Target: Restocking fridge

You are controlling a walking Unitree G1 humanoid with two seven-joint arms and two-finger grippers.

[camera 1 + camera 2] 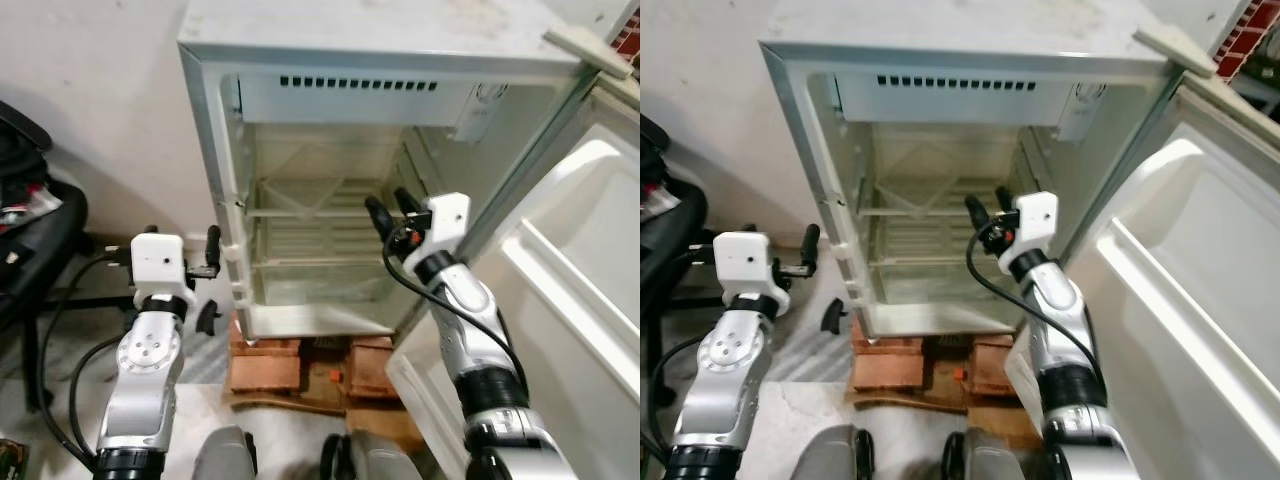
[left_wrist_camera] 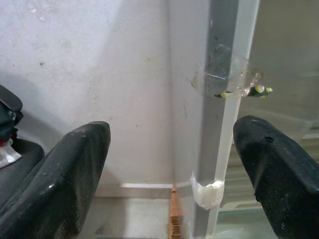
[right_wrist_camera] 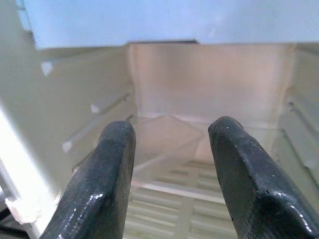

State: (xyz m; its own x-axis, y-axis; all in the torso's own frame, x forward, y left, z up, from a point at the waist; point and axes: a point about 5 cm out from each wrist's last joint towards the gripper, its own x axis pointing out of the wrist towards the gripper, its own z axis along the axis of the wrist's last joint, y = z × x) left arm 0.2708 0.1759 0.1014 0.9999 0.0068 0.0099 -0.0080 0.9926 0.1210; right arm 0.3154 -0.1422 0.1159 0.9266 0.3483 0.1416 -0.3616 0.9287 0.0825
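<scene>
I am looking down at a small white fridge (image 1: 400, 40) that stands on a stack of reddish bricks (image 1: 265, 365), with its door (image 1: 570, 300) swung fully open to my right. Inside, a wire shelf (image 1: 320, 262) spans the lower part and a clear glass shelf (image 1: 300, 210) sits above it; I see nothing stored on either. A vented panel (image 1: 355, 95) runs across the top of the compartment.

My right gripper (image 1: 390, 210) is raised at the mouth of the fridge, just inside the opening on the right side, level with the glass shelf. Its two black fingers (image 3: 99, 184) stand moderately apart and hold nothing; between them the right wrist view shows the back wall, the side shelf rails and the wire shelf below.

My left gripper (image 1: 208, 275) sits low outside the cabinet, just beside the fridge's left front edge. Its fingers (image 2: 60, 174) are spread wide and empty, and the left wrist view looks between them at that edge (image 2: 224, 99), where a scrap of clear tape (image 2: 227, 74) clings and a white clip (image 2: 208, 191) sits lower down.

A black office chair (image 1: 35, 250) stands at my far left against the pale wall (image 1: 90, 90).
</scene>
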